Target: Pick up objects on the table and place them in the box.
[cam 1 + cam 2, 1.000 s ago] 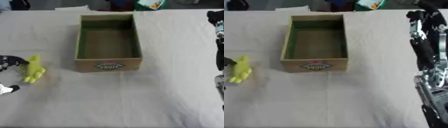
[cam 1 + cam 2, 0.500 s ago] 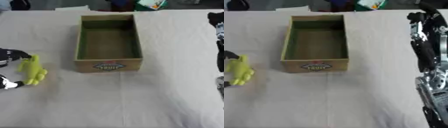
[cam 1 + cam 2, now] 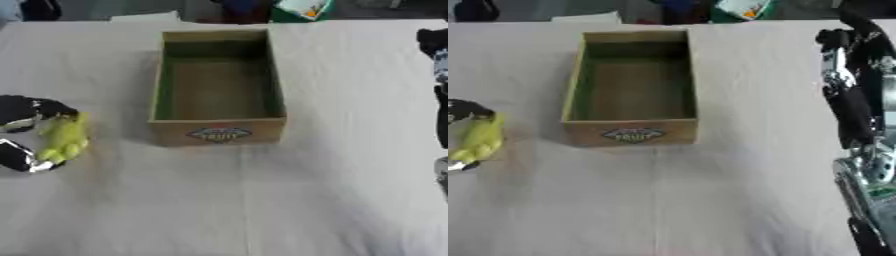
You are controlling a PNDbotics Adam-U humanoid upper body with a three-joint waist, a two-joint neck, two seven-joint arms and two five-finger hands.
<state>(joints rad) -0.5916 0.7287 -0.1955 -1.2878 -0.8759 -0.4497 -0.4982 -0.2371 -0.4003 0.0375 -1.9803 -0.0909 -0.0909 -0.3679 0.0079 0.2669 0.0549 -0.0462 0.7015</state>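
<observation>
1. A yellow-green toy [image 3: 61, 140] is seen at the table's [image 3: 262, 200] left edge, left of the box [image 3: 219, 87], long axis running near to far.
2. The left hand [image 3: 26, 132] is curled round the toy.
3. The right hand's [image 3: 855, 100] fingers cannot be told.

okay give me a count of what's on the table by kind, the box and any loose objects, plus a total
Cardboard box: 1, nothing visible inside.
Yellow-green object: 1, left of the box, with the left hand curled around it.
Total: 2
</observation>
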